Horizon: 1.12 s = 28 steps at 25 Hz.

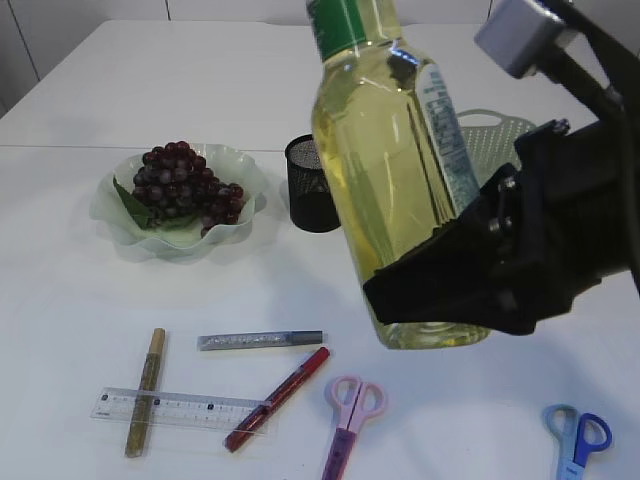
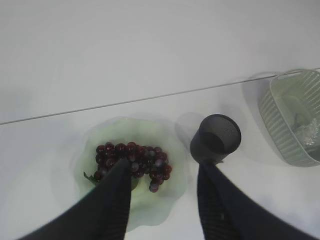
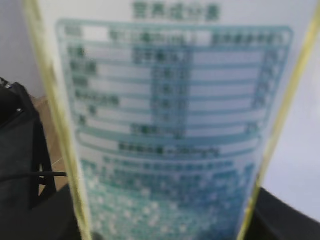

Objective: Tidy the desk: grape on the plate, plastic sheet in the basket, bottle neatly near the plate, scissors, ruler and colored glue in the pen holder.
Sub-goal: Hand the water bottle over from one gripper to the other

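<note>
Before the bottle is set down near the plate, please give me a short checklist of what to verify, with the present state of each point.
1. Right fingers grip the bottle: ok, held low on the body, clear of the table.
2. Bottle upright: not ok, it leans slightly.
3. Grapes on the plate: ok.
4. Bare table beside the plate for the bottle: ok in front; the pen holder stands on its right.
5. Left fingers empty: ok, open above the plate.
6. Bottle cap closed: cannot tell, out of frame.
</note>
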Tool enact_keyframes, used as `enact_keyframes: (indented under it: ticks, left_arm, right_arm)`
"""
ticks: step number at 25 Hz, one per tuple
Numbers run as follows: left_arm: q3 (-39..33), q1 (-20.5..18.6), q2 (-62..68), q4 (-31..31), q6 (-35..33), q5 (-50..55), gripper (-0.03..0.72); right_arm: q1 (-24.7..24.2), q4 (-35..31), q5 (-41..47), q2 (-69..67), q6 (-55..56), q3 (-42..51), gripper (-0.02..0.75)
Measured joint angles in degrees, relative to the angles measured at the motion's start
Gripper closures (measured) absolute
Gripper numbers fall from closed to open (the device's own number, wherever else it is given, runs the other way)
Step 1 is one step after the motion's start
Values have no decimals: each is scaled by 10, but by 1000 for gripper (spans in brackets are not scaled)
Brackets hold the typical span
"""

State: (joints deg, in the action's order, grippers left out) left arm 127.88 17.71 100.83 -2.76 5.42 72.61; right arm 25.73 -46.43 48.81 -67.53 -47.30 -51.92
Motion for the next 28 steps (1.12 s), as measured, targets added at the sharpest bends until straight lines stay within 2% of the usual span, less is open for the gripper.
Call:
enact_keyframes:
  ticks: [5, 9, 11, 16, 20, 24, 28]
  left_arm:
    - [0, 0, 0, -3, -19, 0, 374]
    - [-40, 0, -10, -22, -54, 0, 377]
    - [-83, 0, -22, -39, -76, -9, 377]
    - [-217, 0, -92, -98, -156, -122, 377]
    - [-340, 0, -160, -172, -233, -222, 380]
    - [-459, 0, -212, -269, -342, -299, 381]
    - [-556, -19, -244, -424, -500, -327, 386]
  right_arm:
    - [0, -142, 8, 0, -159, 31, 265]
    - [0, -177, 7, 0, -212, 40, 265]
    - [0, -187, 8, 0, -233, 41, 265]
    - [0, -197, 8, 0, -247, 41, 265]
    - [0, -201, 8, 0, -255, 41, 265]
    - [0, -209, 10, 0, -257, 41, 265]
    - [0, -227, 26, 0, -269, 41, 265]
